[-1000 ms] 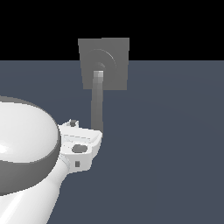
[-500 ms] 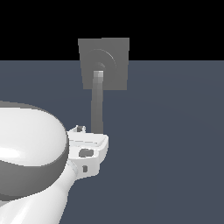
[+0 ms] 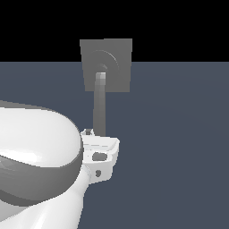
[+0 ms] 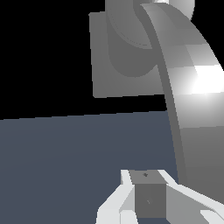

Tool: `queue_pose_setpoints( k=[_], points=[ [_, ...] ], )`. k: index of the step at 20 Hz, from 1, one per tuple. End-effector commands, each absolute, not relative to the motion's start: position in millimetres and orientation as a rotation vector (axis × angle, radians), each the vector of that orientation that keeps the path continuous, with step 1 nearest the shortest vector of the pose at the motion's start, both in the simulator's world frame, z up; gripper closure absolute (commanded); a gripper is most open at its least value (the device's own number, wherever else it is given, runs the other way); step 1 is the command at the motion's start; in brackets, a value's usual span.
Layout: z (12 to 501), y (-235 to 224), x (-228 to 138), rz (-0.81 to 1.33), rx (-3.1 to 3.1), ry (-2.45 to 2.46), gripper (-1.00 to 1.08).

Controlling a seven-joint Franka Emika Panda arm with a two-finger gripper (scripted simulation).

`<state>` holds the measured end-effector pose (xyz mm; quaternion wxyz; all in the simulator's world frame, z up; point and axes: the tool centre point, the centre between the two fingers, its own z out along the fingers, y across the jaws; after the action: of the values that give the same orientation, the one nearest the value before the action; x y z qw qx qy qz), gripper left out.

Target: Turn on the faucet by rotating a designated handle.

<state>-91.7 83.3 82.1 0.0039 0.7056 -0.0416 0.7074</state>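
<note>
1. One handle is hanging straight down from the faucet plate's ringed centre, apparently unturned.
2. Gripper is sitting at the handle's lower end; contact is uncertain.
3. Finger spread is impossible to judge; rotation seemingly remaining.

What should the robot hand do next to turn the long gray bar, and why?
Probably nudge sideways into the handle to start it turning. The gripper sits at the bar's near end, far from the faucet plate, where a push turns it most easily. Whether it touches the bar already, I cannot tell.
</note>
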Motion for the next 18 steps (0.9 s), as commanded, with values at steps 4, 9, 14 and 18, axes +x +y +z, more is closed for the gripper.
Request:
queue_pose_setpoints(
  k=[4, 9, 14, 18],
  points=[
    [83.0, 54.4, -93.6, 2.205, 2.201, -0.137, 1.08],
    [83.8, 35.3, -95.1, 2.205, 2.201, -0.137, 1.08],
    [84.3, 16.0, -96.7, 2.204, 2.201, -0.137, 1.08],
    [84.8, 0.5, -97.9, 2.204, 2.201, -0.137, 1.08]
  ],
)
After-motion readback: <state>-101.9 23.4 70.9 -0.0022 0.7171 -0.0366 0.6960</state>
